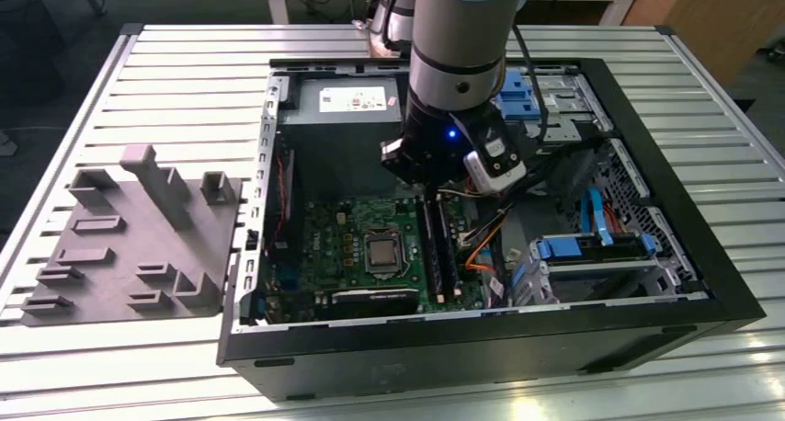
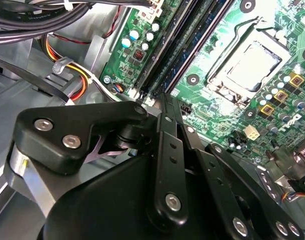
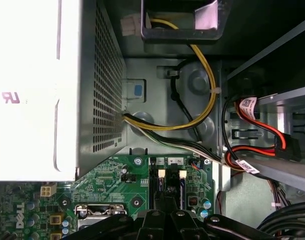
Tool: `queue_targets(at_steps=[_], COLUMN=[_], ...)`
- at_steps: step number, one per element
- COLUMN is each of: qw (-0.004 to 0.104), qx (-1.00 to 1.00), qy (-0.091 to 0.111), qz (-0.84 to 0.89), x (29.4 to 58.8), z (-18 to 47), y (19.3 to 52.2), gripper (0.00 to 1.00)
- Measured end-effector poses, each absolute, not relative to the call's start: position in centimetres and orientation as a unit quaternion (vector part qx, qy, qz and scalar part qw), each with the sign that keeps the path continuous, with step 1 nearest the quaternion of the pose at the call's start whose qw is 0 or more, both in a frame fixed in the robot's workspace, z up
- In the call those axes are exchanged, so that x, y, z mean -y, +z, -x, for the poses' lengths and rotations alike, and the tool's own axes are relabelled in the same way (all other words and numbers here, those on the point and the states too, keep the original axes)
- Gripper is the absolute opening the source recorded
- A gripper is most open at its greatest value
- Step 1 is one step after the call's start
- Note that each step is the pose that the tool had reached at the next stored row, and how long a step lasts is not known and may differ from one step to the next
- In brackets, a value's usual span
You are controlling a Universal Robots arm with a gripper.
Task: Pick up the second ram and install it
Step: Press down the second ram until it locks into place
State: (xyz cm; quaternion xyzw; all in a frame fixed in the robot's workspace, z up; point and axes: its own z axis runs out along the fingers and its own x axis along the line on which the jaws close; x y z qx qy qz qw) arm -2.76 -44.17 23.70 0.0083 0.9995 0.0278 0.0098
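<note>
The open computer case [image 1: 491, 324] lies on its side with the green motherboard [image 1: 349, 246] facing up. My gripper [image 1: 429, 193] is lowered into it at the far end of the long dark ram slots [image 1: 442, 251]. In the second wrist view the black links of the gripper [image 2: 163, 100] are drawn together and end right at the slots [image 2: 175, 52]. A dark stick with bluish chips [image 2: 192, 45] sits in one of them. In the first wrist view the gripper [image 3: 167, 204] stands between the white slot latches [image 3: 161, 173]. No ram is pinched in it.
A grey parts fixture [image 1: 135, 228] lies on the slatted table at the exterior view's left. The power supply [image 3: 27, 90] and yellow and black cables [image 3: 202, 100] sit close behind the slots. The processor socket [image 2: 252, 65] is beside the slots. Blue drive bays [image 1: 589, 246] and orange cables [image 1: 484, 246] crowd the exterior view's right.
</note>
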Motion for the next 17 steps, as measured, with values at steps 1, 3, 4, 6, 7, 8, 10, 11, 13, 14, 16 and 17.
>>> queue_targets(at_steps=[1, 3, 4, 6, 7, 8, 10, 11, 13, 14, 16, 17], qw=[0.010, 0.010, 0.010, 0.010, 0.010, 0.010, 0.010, 0.010, 0.010, 0.010, 0.010, 0.010], qx=[-1.000, -1.000, -1.000, -1.000, -1.000, -1.000, -1.000, -1.000, -1.000, -1.000, -1.000, -1.000], qy=[0.028, 0.028, 0.028, 0.028, 0.028, 0.028, 0.028, 0.028, 0.028, 0.028, 0.028, 0.028], qz=[-0.008, -0.008, -0.008, -0.008, -0.008, -0.008, -0.008, -0.008, -0.008, -0.008, -0.008, -0.008], x=[44.17, 44.17, 44.17, 44.17, 44.16, 44.17, 44.17, 44.18, 44.23, 44.27, 44.36, 44.41], z=[2.76, 2.76, 2.76, 2.76, 2.76, 2.76, 2.76, 2.77, 2.77, 2.76, 2.76, 2.76], y=[23.73, 23.79, 23.82, 23.83, 23.83, 23.85, 23.86, 23.87, 23.86, 23.86, 23.86, 23.86], gripper=[0.11, 0.11, 0.11, 0.11, 0.11, 0.11, 0.11, 0.11, 0.11, 0.11, 0.11, 0.11])
